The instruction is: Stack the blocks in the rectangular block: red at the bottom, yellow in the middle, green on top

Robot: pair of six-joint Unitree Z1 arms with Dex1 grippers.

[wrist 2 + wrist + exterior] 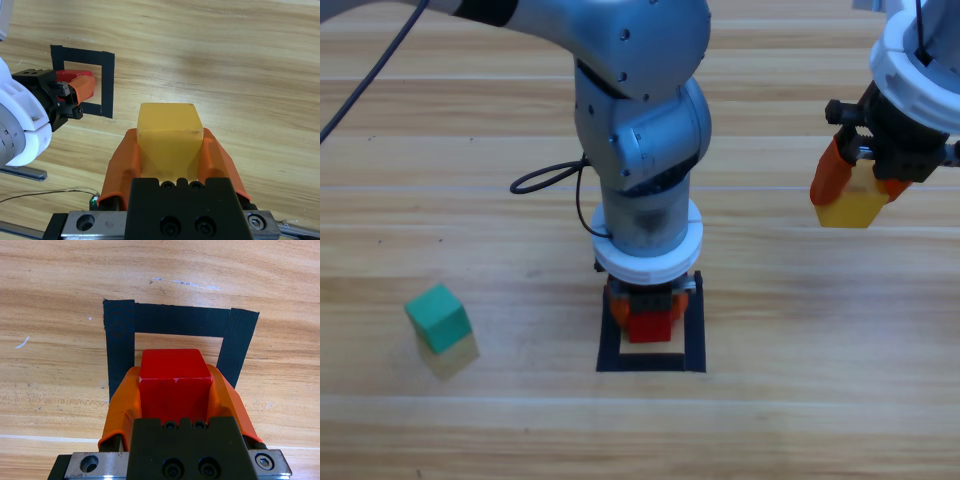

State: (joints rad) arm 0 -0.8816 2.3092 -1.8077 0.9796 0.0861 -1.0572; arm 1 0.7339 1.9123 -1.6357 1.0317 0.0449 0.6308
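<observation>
The red cube (649, 326) sits between the orange jaws of my left gripper (647, 318), which is shut on it over the black tape rectangle (694, 340). In the left wrist view the red cube (174, 385) is held just above the wood inside the tape rectangle (120, 335). My right gripper (856, 190) hangs at the upper right, shut on the yellow cube (850, 205); the right wrist view shows that yellow cube (169, 137) clamped between the jaws. The teal-green cube (438, 317) lies alone at the left.
A black cable (548, 178) loops out from the side of the left arm. A shadow lies on the wood beside the green cube. Bare wood stretches between the tape rectangle and the right gripper.
</observation>
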